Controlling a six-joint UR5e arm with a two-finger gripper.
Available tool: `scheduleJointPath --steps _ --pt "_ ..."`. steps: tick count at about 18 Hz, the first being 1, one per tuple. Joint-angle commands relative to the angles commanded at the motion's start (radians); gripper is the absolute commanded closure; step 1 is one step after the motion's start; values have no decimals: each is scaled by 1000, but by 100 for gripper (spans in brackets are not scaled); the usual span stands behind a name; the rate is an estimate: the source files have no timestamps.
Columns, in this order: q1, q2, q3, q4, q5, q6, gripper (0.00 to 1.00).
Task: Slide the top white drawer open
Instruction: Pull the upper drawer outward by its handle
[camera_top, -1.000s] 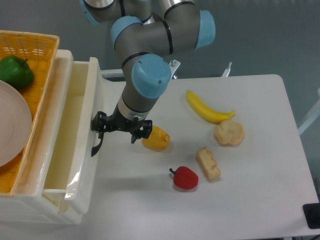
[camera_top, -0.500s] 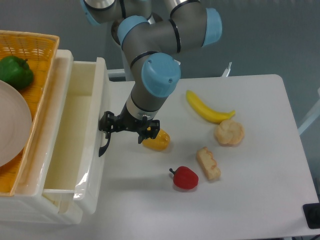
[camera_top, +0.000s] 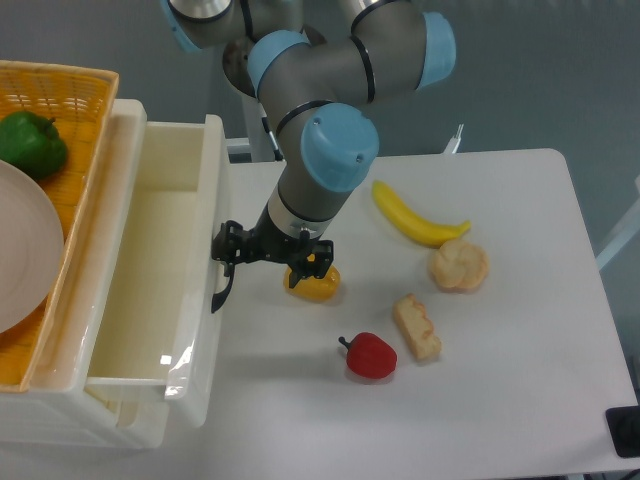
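One robot arm reaches down from the top of our view over a white table (camera_top: 520, 400), and its black gripper (camera_top: 228, 262) is at the black curved handle (camera_top: 221, 291) on the front of the top white drawer (camera_top: 150, 290). The gripper stands wide open, though it appears hooked on the handle. The drawer sits at the left of the scene, pulled well out of its cream cabinet, its shallow glossy inside bare and open to view; its front panel now lies further right than half a second ago, and further still than a second ago, so more of the tray shows. The gripper and arm have shifted right by a like amount. Below it the lower white drawer (camera_top: 120, 425) is only partly visible. On top of the cabinet rests an orange wicker basket (camera_top: 70, 90) holding a green pepper (camera_top: 30, 142) and a pale plate (camera_top: 20, 250). Just beside the gripper lies a yellow pepper (camera_top: 312, 284), now partly covered by the wrist. A banana (camera_top: 415, 217), a round bread roll (camera_top: 458, 265), a bread slice (camera_top: 416, 326) and a red pepper (camera_top: 371, 356) lie unmoved on the table.
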Motion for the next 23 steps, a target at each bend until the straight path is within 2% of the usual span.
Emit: scheduleJointPath --steps 10,23 --pt "48 3 2 0 14 41 0" --pt "64 -3 9 0 14 45 0"
